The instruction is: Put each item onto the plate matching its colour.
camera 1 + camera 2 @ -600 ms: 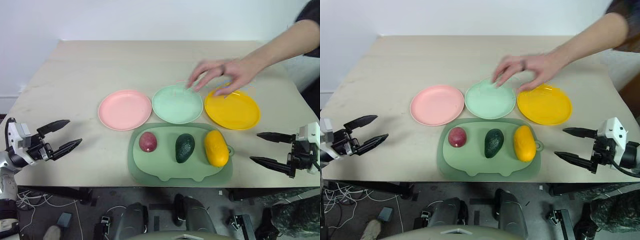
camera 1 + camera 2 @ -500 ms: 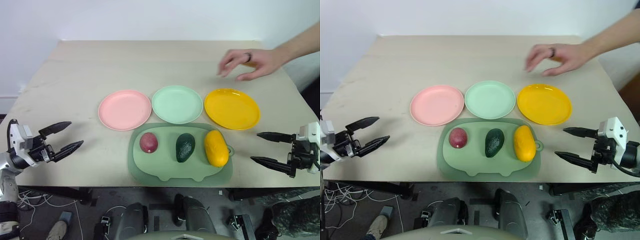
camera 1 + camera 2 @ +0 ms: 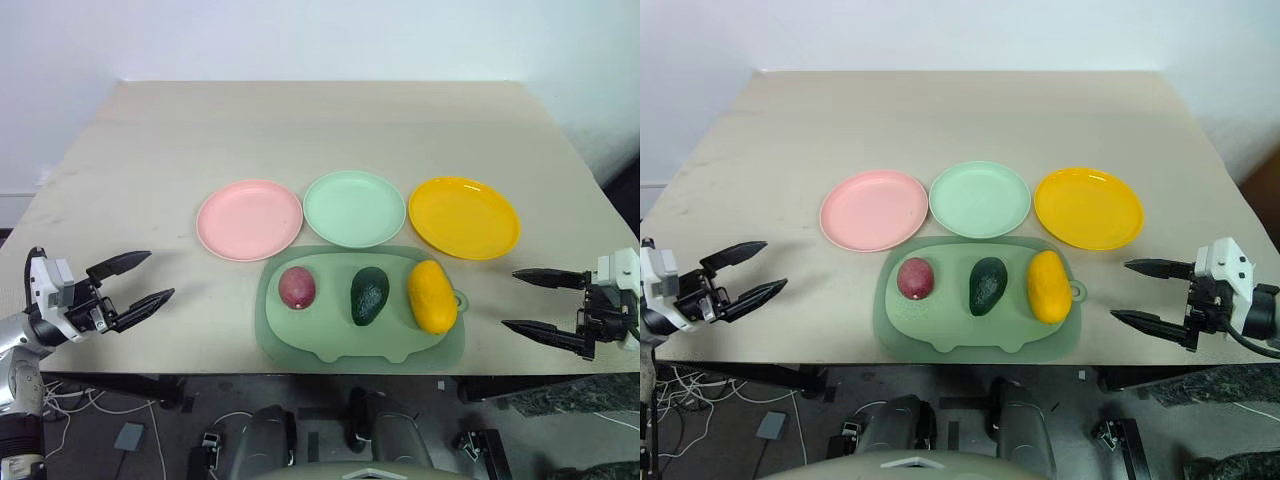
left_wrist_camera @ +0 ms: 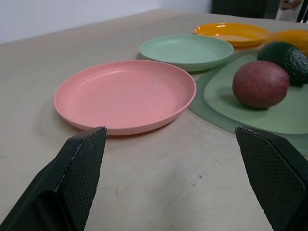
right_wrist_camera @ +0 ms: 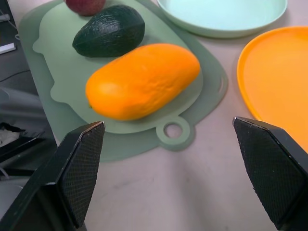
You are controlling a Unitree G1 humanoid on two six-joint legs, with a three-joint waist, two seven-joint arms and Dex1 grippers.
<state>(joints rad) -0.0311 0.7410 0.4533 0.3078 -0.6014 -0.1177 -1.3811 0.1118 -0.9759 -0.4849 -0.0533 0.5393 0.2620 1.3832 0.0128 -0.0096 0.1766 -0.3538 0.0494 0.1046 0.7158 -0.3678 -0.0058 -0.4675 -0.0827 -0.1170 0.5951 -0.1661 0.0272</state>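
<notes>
Nothing is sorted yet: all three fruits lie in a row on the tray, which sits at the near edge of the table, and the three plates stand empty just beyond the tray's far rim. On the tray, the red fruit is at the left end, the avocado in the middle and the mango at the right end by the tray's loop tab. Beyond the tray, the pink plate is behind the red fruit, the green plate behind the avocado, the yellow plate behind the mango. The left gripper hangs well left of the tray, fingers spread wide and empty; the right gripper hangs right of the tray near the tab, likewise spread and empty. The risks, as I judge them: the red fruit is round and could roll away if nudged before the fingers close; the mango is smooth and may slip from a shallow pinch; a low approach could catch the tray rim and drag tray and fruit together; a careless carry could clip a plate, since the three plates nearly touch one another.
</notes>
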